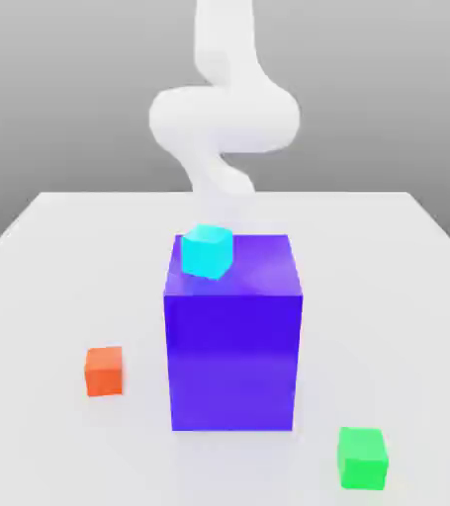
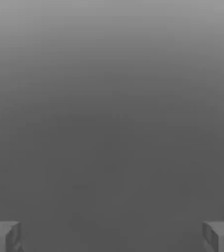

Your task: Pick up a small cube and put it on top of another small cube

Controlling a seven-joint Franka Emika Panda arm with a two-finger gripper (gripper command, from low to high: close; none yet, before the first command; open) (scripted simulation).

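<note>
**Operator:** Working from the front of the table (image 1: 50, 227) back. Nearest me, toward the exterior view's right, sits the green cube (image 1: 362, 457). A bit further in, on the exterior view's left, is the orange cube (image 1: 104, 371). Both rest flat on the table, well apart from each other, with the big blue block (image 1: 233, 356) standing between them.

**Observer:** And the third small one?

**Operator:** The cyan cube (image 1: 208, 250) sits on top of the blue block, near its far left corner in that view, turned a little against the block's edges. Behind it rises the white arm (image 1: 224, 114).

**Observer:** What's the gripper doing?

**Operator:** In the hand view I see the gripper (image 2: 112, 236) with its fingertips (image 2: 3, 236) at opposite edges of the picture, spread wide, nothing between them, only grey beyond. It's released and empty.

**Observer:** How do you expect a cube to handle?

**Operator:** My guess: rigid, light, smooth-faced, no give. I'd take one across two opposite flat side faces, around mid-height, fingers squared to those faces so it doesn't twist out. The orange or green cube looks easiest, since each has free room around it. The cyan one would need the wrist turned to match its skew, and it sits close to the block's edge, so a nudge could tip it off.

**Observer:** Progress?

**Operator:** Nothing's stacked yet, as I read it.
</note>
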